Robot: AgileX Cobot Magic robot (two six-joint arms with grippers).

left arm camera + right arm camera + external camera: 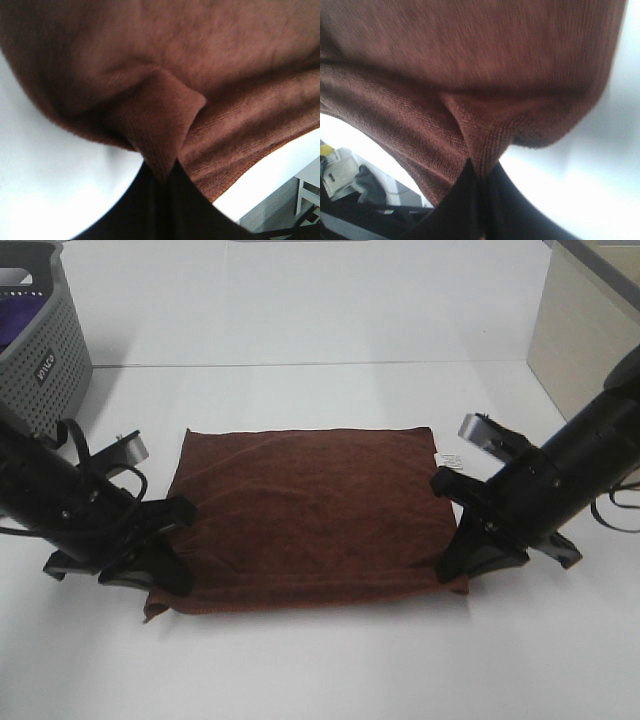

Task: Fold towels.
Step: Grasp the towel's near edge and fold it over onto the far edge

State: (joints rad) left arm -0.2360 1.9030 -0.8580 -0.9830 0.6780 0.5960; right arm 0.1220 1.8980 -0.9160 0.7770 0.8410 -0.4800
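Reddish-brown nap fills both wrist views: the towel (310, 510) lies spread flat in the middle of the white worktop (320, 670), with its small white tag (450, 461) at the far right corner. I've got my left hand (166, 181) clamped shut on the near left corner, a little peak of cloth pinched between the fingers. My right hand (481, 176) is closed the same way on the near right corner, hem and all.

So this looks like the first fold, near edge over to far edge. To do it well, I'd raise both corners together and level, with just enough tension between them that the edge doesn't sag. Then carry across low and set hem on hem, with the corners square to the tag side. An uneven lift would skew the fold, I reckon.

Around the towel the surface is bare and bright. A grey slatted basket (45, 365) stands at the far left with a purple cloth (18, 320) inside. A beige panel (580, 335) rises at the far right.
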